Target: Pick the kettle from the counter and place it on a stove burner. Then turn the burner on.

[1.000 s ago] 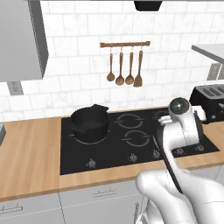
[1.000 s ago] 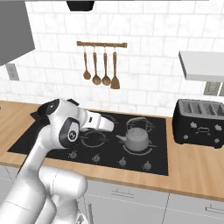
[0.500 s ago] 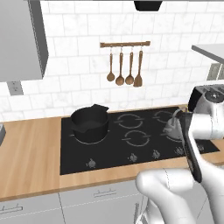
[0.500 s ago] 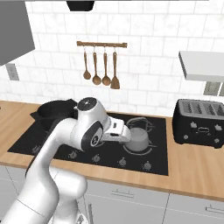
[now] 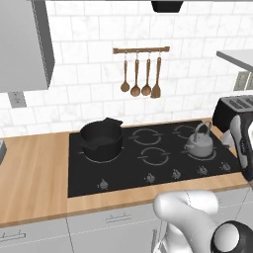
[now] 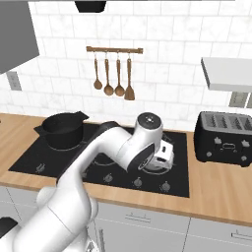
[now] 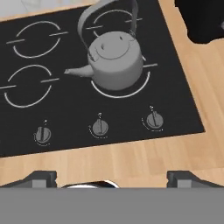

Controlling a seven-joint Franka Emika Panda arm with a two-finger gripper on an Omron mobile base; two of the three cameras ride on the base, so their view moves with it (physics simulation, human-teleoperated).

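The kettle (image 7: 114, 61) is sitting on the stove burner (image 7: 142, 85), free of the released jaws hovering over the counter (image 7: 131, 162) edge. I judge the nearest knob (image 7: 153, 120), just before the kettle, needs a centred, gentle twist.

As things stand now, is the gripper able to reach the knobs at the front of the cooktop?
Probably yes. In the hand view the gripper hangs over the counter in front of the knobs, and nothing lies between them. The kettle sits behind them on its stove burner.
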